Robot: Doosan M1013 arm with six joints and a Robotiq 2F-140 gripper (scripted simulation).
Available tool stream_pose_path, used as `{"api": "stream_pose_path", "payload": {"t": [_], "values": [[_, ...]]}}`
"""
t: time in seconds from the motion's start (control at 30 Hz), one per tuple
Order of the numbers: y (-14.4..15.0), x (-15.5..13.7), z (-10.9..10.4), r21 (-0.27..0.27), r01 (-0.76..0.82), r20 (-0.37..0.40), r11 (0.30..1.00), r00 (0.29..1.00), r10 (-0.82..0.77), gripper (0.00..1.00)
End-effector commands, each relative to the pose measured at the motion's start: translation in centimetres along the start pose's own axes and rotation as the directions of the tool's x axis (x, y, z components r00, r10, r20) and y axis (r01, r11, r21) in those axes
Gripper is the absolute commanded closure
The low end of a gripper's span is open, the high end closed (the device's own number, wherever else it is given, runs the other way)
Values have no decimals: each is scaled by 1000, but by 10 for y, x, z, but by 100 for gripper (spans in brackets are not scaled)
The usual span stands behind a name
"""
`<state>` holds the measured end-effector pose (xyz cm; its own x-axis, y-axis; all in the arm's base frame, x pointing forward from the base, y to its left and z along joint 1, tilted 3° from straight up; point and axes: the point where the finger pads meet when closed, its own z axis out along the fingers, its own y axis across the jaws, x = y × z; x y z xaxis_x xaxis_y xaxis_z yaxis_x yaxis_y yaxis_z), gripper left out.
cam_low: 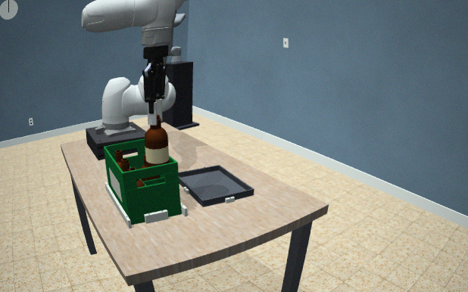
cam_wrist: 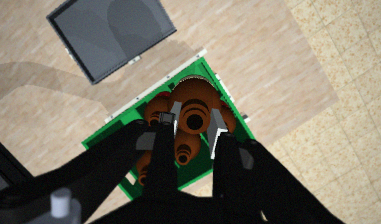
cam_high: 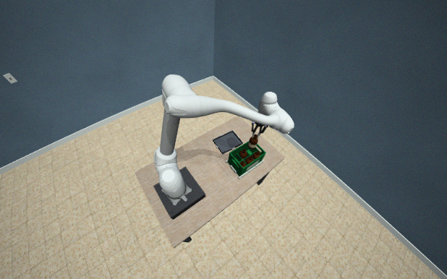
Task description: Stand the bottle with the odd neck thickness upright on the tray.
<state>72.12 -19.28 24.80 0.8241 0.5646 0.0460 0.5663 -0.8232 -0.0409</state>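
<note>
My gripper (cam_high: 255, 134) (cam_low: 155, 119) (cam_wrist: 194, 116) is shut on the neck of a brown bottle (cam_high: 253, 141) (cam_low: 156, 138) (cam_wrist: 195, 95) with a cream label. The bottle hangs upright, partly raised out of the green crate (cam_high: 241, 170) (cam_low: 152, 200) (cam_wrist: 203, 65); its label shows above the rim in the exterior view, and its lower part is hidden by the crate wall. Several other brown bottles (cam_high: 243, 154) (cam_low: 118, 156) (cam_wrist: 184, 149) stand lower in the crate. The dark tray (cam_high: 222, 142) (cam_low: 216, 178) (cam_wrist: 86, 30) lies flat beside the crate and holds no bottle.
The wooden table (cam_high: 210, 188) (cam_low: 258, 227) (cam_wrist: 271, 75) carries the crate, the tray and the arm's dark base (cam_high: 196, 191) (cam_low: 97, 145). Low white stops (cam_low: 156, 216) stand around the crate, and small ones (cam_low: 229, 200) touch the tray's edges. The crate's walls rise close around the held bottle.
</note>
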Motion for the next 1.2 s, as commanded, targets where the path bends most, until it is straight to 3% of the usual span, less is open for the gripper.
{"api": "stream_pose_path", "payload": {"t": [0.0,1.17], "values": [[3,-2,-8,-6,-3,2,1000,1000,3,100],[3,-2,-17,-6,-3,2,1000,1000,3,100]]}}
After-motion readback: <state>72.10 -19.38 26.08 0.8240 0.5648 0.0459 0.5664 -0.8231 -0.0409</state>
